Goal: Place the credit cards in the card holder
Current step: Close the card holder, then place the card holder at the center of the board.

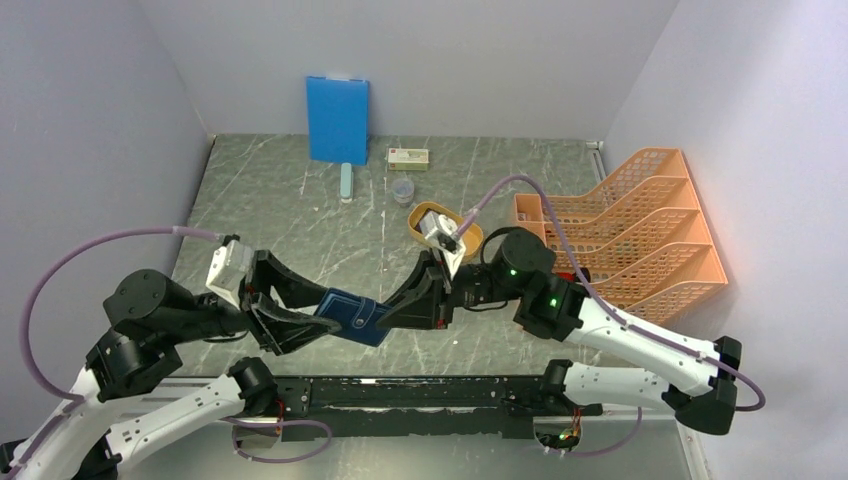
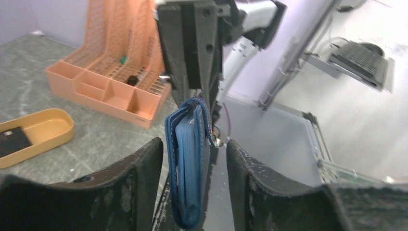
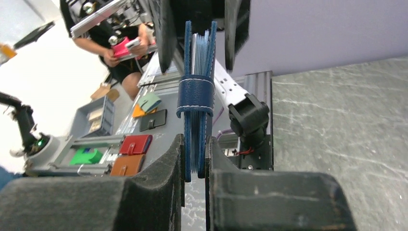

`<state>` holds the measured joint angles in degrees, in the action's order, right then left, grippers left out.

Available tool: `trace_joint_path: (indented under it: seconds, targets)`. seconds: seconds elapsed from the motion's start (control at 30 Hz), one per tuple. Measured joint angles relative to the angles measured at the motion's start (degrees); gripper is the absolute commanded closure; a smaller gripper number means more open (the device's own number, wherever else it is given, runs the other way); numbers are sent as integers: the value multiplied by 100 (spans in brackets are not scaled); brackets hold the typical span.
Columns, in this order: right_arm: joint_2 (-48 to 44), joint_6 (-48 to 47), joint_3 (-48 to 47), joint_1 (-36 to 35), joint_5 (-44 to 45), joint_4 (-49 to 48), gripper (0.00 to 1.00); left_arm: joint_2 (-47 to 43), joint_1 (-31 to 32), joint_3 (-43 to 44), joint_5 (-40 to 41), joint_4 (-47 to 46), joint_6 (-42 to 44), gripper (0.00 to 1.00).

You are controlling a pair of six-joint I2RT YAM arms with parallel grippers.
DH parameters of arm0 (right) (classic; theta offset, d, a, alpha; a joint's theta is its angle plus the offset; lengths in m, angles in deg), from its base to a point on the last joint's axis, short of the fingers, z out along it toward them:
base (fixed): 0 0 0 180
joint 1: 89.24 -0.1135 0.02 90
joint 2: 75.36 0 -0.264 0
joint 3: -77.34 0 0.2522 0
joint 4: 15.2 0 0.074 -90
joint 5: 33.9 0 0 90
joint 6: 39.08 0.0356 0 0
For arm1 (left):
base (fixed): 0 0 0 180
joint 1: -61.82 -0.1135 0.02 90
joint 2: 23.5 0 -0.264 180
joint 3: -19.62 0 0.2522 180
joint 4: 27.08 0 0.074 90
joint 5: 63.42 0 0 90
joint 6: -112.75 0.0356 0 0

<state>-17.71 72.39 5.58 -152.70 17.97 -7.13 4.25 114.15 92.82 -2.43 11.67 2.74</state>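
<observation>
Navy card holder point(image 3: 195, 96) clamped in my right fingers point(image 3: 163, 178), left fingers point(image 2: 139, 178) wide around it; dark card point(image 2: 12, 142) waiting in tray point(image 2: 65, 126), so not done.

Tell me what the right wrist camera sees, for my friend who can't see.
The right gripper pinches a folded navy card holder standing on edge, its strap wrapped around it. Past it, the left gripper is open, a finger on either side, not touching. Grey table lies at right.
</observation>
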Motion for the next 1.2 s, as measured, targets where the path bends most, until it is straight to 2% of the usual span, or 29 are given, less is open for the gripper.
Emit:
trace_joint_path:
  seconds: [0.17,0.27,0.37,0.77,0.93,1.03,1.2]
  targets:
    - [-599,422,866,-7,866,-686,100,-590,0,-444,1034,-393,-374,32]
    - [-815,710,1106,-7,1281,-1209,100,-1132,0,-1003,1602,-970,-702,31]
    - [-918,1049,1270,-7,1631,-1805,100,-1316,0,-1421,1836,-1528,-968,30]
    - [-911,1897,1853,-4,2337,-3206,100,-225,0,-1928,1561,-3410,-1727,31]
    - [-879,2090,1982,-4,2533,-3425,100,118,0,-1980,1187,-4092,-2009,38]
    - [-896,2138,2037,-7,2660,-3484,100,197,0,-2020,1095,-4284,-2111,46]
    - [-942,2192,2186,-7,2861,-3624,100,269,0,-2100,1069,-4496,-2251,52]
